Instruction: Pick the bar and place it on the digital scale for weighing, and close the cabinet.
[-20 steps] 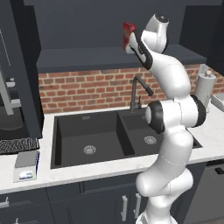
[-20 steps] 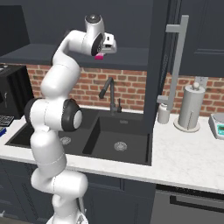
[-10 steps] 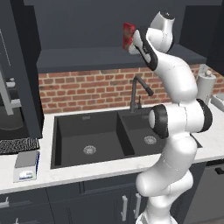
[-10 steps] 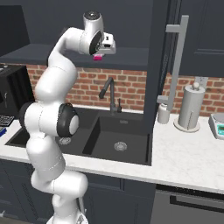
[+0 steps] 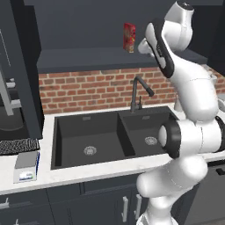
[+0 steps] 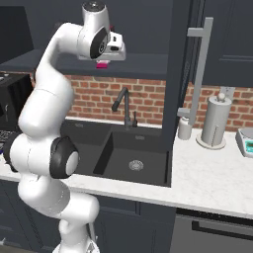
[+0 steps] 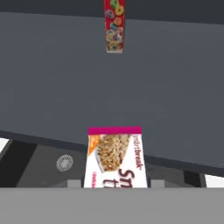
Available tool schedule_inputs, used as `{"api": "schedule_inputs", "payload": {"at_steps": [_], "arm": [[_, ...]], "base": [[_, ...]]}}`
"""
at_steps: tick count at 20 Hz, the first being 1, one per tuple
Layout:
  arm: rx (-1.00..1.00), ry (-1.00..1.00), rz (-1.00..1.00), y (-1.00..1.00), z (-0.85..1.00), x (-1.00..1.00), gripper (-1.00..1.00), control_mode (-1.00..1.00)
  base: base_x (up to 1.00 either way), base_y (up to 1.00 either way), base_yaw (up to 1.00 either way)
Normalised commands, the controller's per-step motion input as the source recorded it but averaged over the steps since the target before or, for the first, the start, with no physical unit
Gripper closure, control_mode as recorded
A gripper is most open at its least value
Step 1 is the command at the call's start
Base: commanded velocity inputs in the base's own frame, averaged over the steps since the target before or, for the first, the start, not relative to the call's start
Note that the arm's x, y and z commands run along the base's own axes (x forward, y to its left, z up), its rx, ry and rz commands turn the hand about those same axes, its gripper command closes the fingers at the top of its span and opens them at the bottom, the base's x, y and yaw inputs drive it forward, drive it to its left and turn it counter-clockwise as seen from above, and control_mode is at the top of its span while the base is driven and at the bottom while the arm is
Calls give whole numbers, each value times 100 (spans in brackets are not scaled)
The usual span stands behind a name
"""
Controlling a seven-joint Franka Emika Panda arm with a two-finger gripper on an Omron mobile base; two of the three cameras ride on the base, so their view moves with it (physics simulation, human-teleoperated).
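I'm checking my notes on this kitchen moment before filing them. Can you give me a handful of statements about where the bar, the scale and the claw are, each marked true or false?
1. The bar is between the fingers of the claw, up by the cabinet shelf. True.
2. The bar already lies on the digital scale. False: the scale's top is bare, on the counter left of the sink.
3. A tall red carton stands on the shelf. True.
4. The cabinet is closed. False: its door with the long silver handle stands open.
5. The claw is down inside the sink. False: it is high above it.
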Motion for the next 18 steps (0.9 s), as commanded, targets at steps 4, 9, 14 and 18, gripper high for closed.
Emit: {"api": "schedule_inputs", "payload": {"at_steps": [4,9,14,18], "arm": [[1,-27,0,3,0,-100,100,-100],[4,-11,1,14,19,-100,100,-100],[1,2,9,28,28,-100,100,-100],[0,-1,14,50,3,-100,100,-100]], "base": [[0,0,0],[0,0,0],[0,0,0],[0,0,0]]}}
